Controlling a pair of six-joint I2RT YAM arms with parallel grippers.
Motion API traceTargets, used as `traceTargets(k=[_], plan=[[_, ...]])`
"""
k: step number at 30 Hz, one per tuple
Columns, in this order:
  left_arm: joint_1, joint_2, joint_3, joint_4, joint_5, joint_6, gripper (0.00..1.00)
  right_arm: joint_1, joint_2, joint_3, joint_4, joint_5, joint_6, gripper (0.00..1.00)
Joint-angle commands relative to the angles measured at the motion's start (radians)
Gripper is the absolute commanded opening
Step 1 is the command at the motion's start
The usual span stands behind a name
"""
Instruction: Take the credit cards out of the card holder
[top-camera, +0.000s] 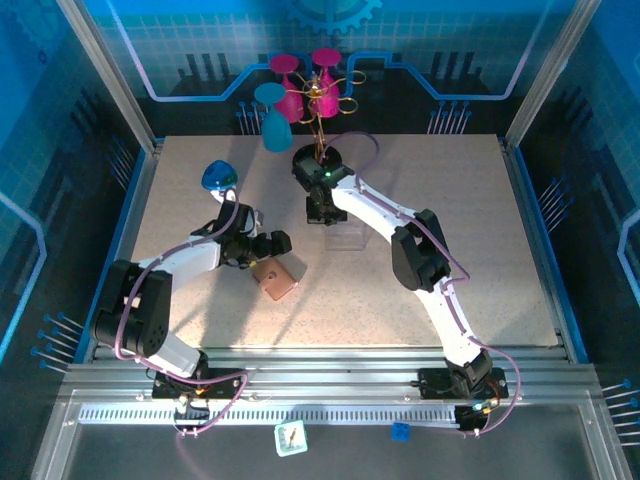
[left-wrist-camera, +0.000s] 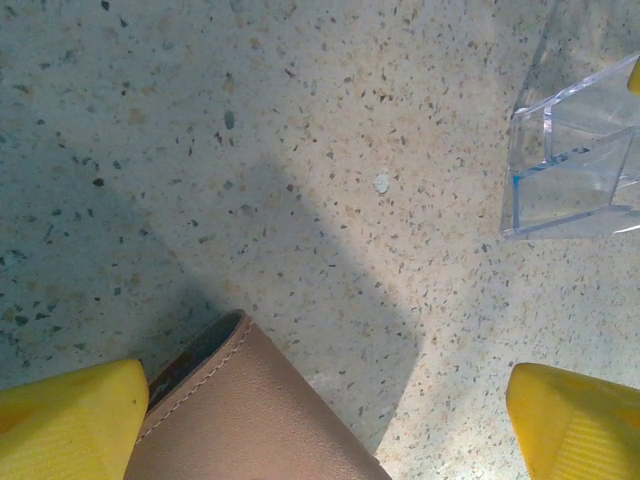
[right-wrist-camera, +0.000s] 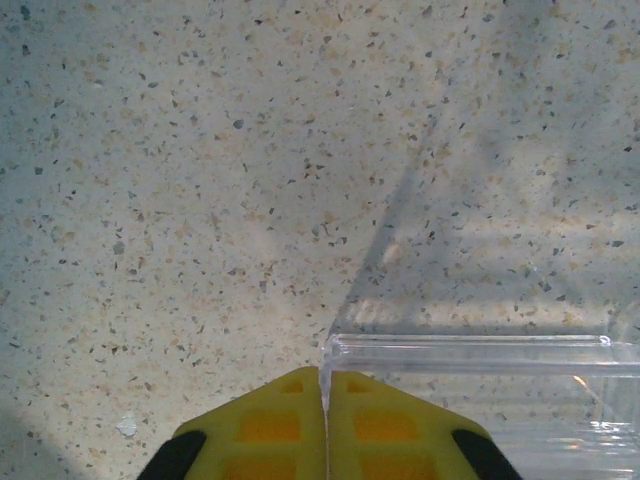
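The salmon-brown card holder (top-camera: 275, 278) lies closed and flat on the speckled table, left of centre. My left gripper (top-camera: 264, 246) hovers just behind it, open. In the left wrist view its yellow fingertips (left-wrist-camera: 70, 420) stand wide apart, with a corner of the card holder (left-wrist-camera: 250, 420) between them and a dark slit along its edge. The credit cards are hidden. My right gripper (top-camera: 322, 210) is shut on the thin wall of a clear plastic box (top-camera: 345, 236). In the right wrist view the fingers (right-wrist-camera: 270, 430) pinch the corner edge of the box (right-wrist-camera: 480, 400).
A wire rack with pink and teal glasses (top-camera: 305, 85) stands at the back centre. A blue cup (top-camera: 219, 177) sits upside down behind the left arm. The clear box (left-wrist-camera: 580, 160) stands to the right of and beyond the card holder.
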Motion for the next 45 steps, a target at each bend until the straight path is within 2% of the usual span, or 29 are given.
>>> traceTargets(k=[1,9,16,27,33,45], plan=[[-0.006,0.015,0.035,-0.032,0.024,0.019,0.94,-0.010,0.024,0.020,-0.014,0.019,-0.003,0.13],[-0.006,0.054,0.055,-0.054,0.001,0.050,0.94,-0.004,-0.027,0.025,-0.032,0.012,-0.028,0.21],[-0.006,0.075,0.046,-0.052,0.005,0.057,0.94,0.015,-0.138,-0.021,-0.017,-0.009,-0.048,0.29],[-0.043,-0.022,-0.039,-0.053,0.036,0.002,0.93,0.044,-0.382,-0.294,0.089,-0.023,-0.044,0.30],[-0.119,-0.102,-0.098,-0.081,0.010,-0.049,0.93,0.050,-0.520,-0.478,0.147,-0.053,-0.037,0.31],[-0.361,-0.183,-0.169,-0.085,-0.029,-0.237,0.93,0.017,-0.744,-0.831,0.202,-0.120,-0.062,0.31]])
